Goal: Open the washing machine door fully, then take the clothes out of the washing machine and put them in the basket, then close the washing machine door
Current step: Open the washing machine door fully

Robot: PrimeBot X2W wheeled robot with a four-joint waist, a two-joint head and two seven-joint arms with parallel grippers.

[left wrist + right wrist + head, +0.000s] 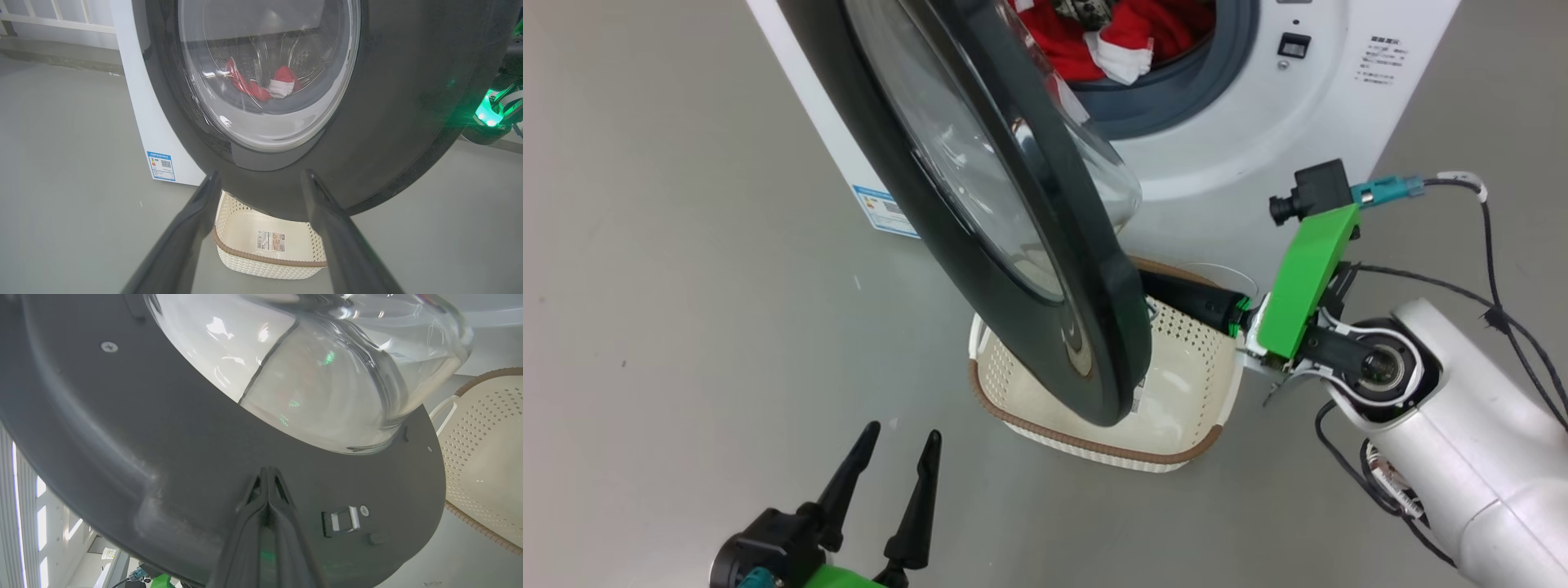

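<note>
A: Now, the door [980,212]: position?
B: Half swung out from the washing machine [1258,106], hanging over the basket [1094,445] on the floor [645,327].
A: And the clothes [1111,33]?
B: Red, white trim; inside the machine's opening.
A: The left claw [903,430]?
B: Spread wide, empty, low before the door's outer face.
A: The right claw [267,470]?
B: Pinched together, holding nothing, tips at the door's inner face under the glass bowl [327,396].
</note>
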